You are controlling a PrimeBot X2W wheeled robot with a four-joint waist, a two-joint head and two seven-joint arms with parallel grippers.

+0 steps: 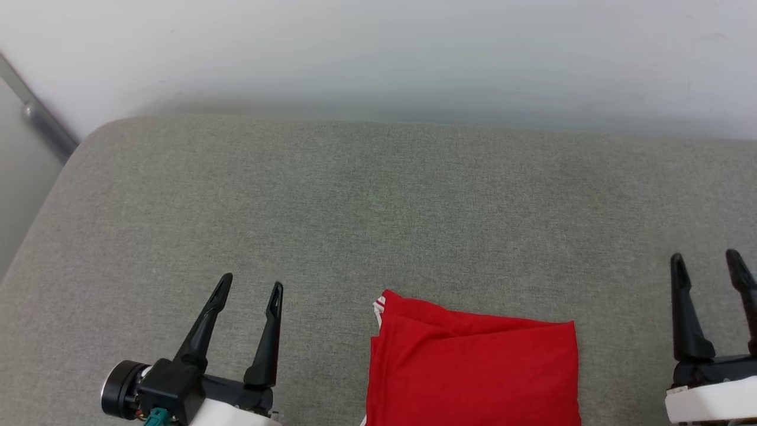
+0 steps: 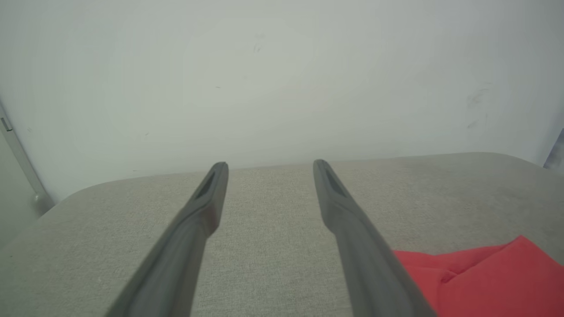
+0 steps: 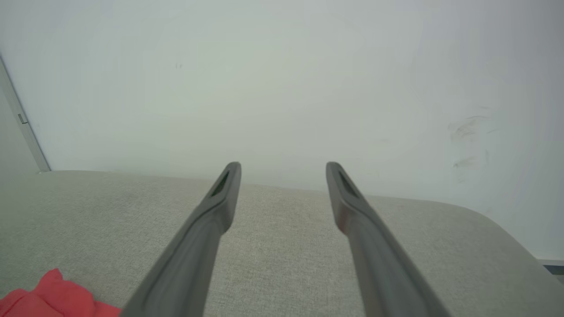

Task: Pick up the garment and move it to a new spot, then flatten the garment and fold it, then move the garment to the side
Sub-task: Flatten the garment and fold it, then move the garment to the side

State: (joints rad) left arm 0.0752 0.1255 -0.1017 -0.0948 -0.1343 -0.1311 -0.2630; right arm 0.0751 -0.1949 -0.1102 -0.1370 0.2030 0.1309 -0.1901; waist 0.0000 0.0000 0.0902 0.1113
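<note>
Between your two pincers lies the garment (image 1: 473,373), a red shirt folded into a neat block; a little bit of red and white striped edge peeks out at its far left corner. It sits to the right of your left pincer (image 1: 252,281) and to the left of your right pincer (image 1: 705,255), and it touches neither one. Both pincers are spread wide and hold nothing; their dark fingers point away from you, toward the wall (image 1: 378,53).

In the left wrist view the shirt (image 2: 484,281) shows just past the right finger of the left pincer (image 2: 270,164); in the right wrist view a red corner (image 3: 48,299) shows low down, left of the right pincer (image 3: 283,165).

Nothing stands in front of either pincer; there is just bare grey cloth. The bench (image 1: 378,195) is covered in grey woven cloth and has round corners; behind it is a plain pale wall with a few faint scuff marks. Far off to the left of your left pincer, a grey metal strip (image 1: 35,112) runs along beside the wall.
</note>
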